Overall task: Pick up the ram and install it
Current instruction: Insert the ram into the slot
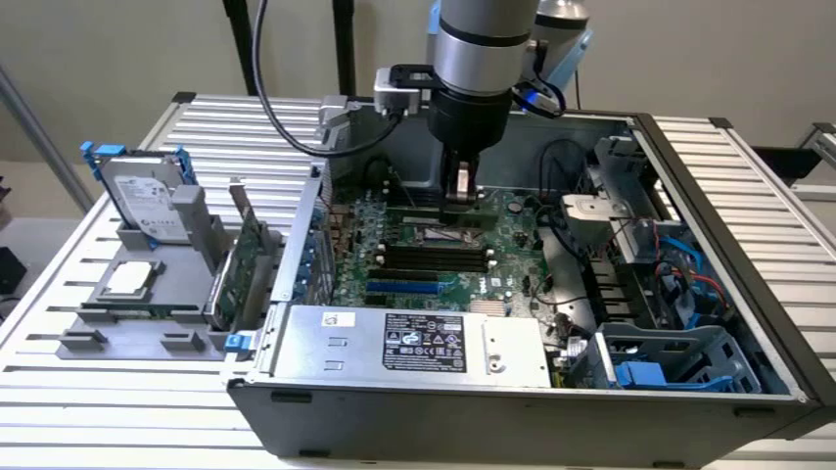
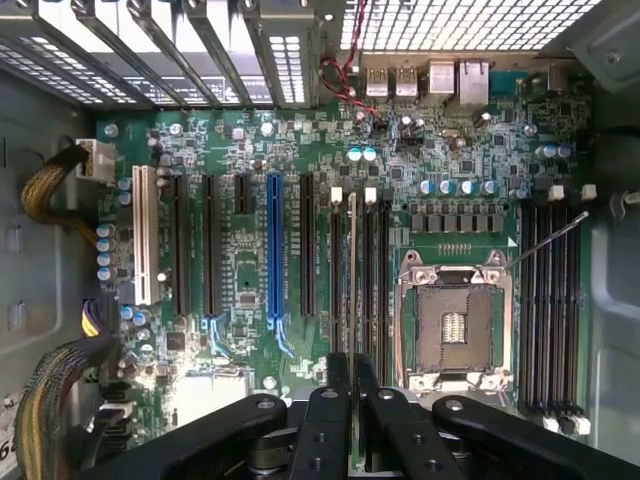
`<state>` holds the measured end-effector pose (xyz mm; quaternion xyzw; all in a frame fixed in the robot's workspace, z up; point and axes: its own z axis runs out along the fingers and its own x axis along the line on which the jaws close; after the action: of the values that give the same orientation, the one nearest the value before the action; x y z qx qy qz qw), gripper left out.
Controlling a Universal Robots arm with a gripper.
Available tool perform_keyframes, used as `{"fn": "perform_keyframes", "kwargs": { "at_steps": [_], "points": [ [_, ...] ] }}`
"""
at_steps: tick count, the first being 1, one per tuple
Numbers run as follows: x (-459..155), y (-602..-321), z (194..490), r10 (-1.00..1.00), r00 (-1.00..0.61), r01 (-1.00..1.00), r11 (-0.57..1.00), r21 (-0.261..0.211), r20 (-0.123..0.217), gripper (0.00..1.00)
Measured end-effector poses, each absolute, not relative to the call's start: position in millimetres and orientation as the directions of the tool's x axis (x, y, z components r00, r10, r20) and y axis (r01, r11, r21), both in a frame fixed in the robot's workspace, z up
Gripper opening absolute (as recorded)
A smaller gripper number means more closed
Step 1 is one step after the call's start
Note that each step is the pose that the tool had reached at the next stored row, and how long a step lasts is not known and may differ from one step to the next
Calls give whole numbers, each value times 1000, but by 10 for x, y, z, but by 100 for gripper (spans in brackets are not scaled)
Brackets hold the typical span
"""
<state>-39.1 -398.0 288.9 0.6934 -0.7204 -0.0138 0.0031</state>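
My gripper [image 1: 457, 201] hangs straight down inside the open computer case, just above the motherboard [image 1: 503, 230] near the processor socket. In the wrist view its black fingers [image 2: 325, 420] are drawn close together around a thin stick seen edge-on, the ram [image 2: 352, 280]. The ram's edge runs lengthwise along the bank of black memory slots [image 2: 375, 270] beside the socket [image 2: 455, 325], in line with one of them. Whether it touches the slot cannot be told. A second bank of memory slots [image 2: 555, 300] lies on the socket's other side.
On the grey rack at the exterior view's left stand a hard drive [image 1: 144, 196], a taller green expansion card [image 1: 249, 259] and a processor chip [image 1: 131, 279]. The power supply [image 1: 418, 343], a blue drive cage [image 1: 667, 362] and cable bundles [image 2: 50, 190] crowd the case.
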Motion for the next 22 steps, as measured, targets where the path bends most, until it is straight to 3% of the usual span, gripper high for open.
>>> {"fn": "perform_keyframes", "kwargs": {
  "at_steps": [22],
  "points": [
    [-390, -3931, 2477, -999, -38, -999, 39, 23, 12, 0]
  ]
}}
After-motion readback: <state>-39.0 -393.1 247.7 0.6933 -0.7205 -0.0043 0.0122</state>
